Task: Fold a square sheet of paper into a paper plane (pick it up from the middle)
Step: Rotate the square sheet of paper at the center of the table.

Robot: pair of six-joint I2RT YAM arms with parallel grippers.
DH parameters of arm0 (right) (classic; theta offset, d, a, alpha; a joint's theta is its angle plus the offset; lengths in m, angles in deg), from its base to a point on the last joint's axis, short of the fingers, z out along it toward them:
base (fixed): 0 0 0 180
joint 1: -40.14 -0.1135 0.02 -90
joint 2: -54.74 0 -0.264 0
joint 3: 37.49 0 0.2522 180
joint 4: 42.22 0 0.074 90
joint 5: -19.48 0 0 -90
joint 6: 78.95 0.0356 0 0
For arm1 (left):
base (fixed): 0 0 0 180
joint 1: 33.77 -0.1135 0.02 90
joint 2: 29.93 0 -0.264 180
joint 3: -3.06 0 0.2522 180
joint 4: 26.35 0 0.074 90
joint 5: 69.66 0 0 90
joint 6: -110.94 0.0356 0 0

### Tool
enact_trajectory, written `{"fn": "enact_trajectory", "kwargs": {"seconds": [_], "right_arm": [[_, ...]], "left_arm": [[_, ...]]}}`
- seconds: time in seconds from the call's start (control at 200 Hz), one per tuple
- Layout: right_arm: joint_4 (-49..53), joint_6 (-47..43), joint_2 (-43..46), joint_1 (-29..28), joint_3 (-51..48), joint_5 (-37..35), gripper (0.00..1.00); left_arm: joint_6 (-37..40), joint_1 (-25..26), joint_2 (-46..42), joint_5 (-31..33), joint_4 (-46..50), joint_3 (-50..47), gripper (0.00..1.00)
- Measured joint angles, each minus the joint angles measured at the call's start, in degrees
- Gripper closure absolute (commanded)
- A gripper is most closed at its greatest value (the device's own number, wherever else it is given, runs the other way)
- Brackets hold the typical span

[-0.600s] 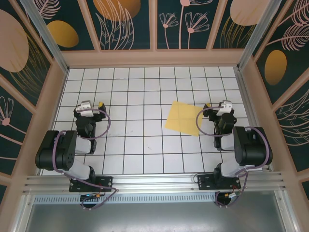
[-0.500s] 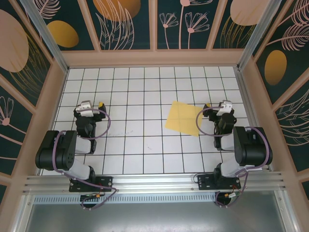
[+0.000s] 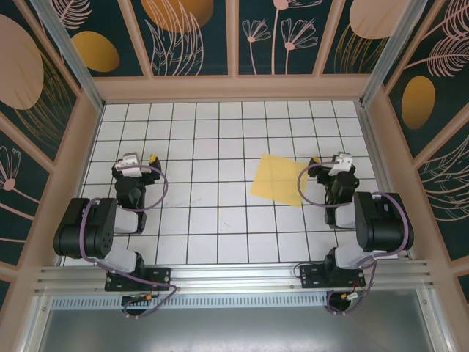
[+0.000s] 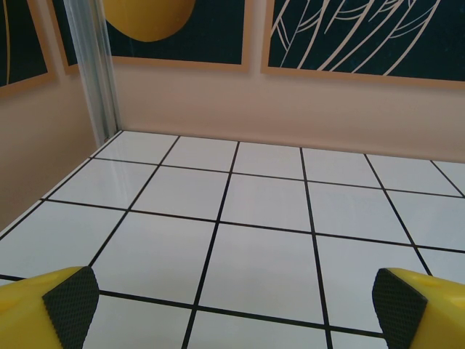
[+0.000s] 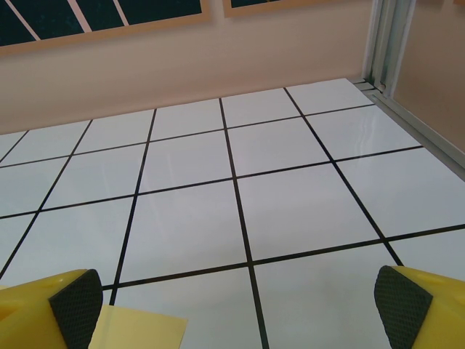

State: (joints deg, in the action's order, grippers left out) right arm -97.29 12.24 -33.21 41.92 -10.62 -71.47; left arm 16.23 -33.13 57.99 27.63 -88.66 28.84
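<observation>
Paper corner (image 5: 138, 329) beside right end effector (image 5: 236, 309)

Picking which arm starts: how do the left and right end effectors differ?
The right end effector sits beside the square sheet of paper; the left end effector is far from it. A paper corner lies by the right one's finger; the left faces bare tiles. Both are open and empty.

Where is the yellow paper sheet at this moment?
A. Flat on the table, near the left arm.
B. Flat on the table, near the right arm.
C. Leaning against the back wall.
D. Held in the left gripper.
B: the square sheet of paper lies flat on the table, one corner lying beside and below a finger of the open right gripper.
</observation>
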Motion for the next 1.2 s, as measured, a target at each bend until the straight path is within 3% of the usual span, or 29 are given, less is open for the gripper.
{"fn": "enact_trajectory", "kwargs": {"seconds": [0.345,0.54,0.741,0.946,1.201], "right_arm": [[0.9,0.0,0.5,-0.2,0.2,-0.5,0.01],[20.7,1.1,8.8,-2.4,11.2,-4.2,0.01],[40.5,7.3,10.6,-4.3,25.9,-6.3,0.01],[59.5,18.4,4.1,-9.1,35.8,-3.9,0.03],[69.7,32.5,-5.1,-17.5,37.3,-2.2,0.05]], "left_arm": [[0.0,0.0,-0.2,0.7,-3.1,-2.0,0.01],[-0.2,0.0,-6.2,2.4,-1.6,-4.1,0.01],[-1.7,0.0,-13.6,4.7,9.1,1.7,0.02],[-11.0,0.0,-16.5,5.1,22.1,9.4,0.01],[-19.6,0.0,-14.6,1.3,35.7,19.1,0.02]]}}
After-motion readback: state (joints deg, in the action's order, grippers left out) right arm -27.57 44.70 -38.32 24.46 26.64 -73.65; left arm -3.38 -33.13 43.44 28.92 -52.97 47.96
